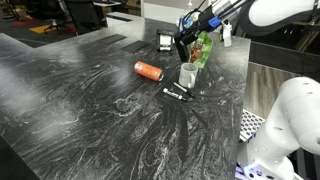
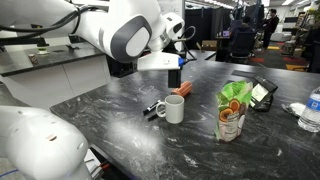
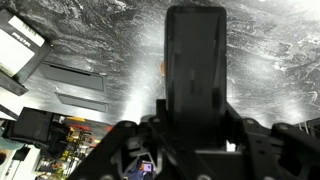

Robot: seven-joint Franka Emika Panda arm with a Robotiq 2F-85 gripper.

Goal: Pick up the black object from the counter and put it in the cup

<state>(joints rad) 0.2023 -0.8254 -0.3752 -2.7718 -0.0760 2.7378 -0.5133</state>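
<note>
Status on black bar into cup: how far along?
Done: the black bar is off the counter and clamped in the gripper. In hand: it hangs in the air roughly above the white cup, as both exterior views show. Left: lower it into the cup and let go; the bar is not yet inside.

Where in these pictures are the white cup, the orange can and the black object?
white cup (image 2: 172, 111): in an exterior view, on its outer side wall.
orange can (image 1: 148, 70): in an exterior view, on the middle of its body.
black object (image 3: 195, 60): in the wrist view, on its flat face.
</note>
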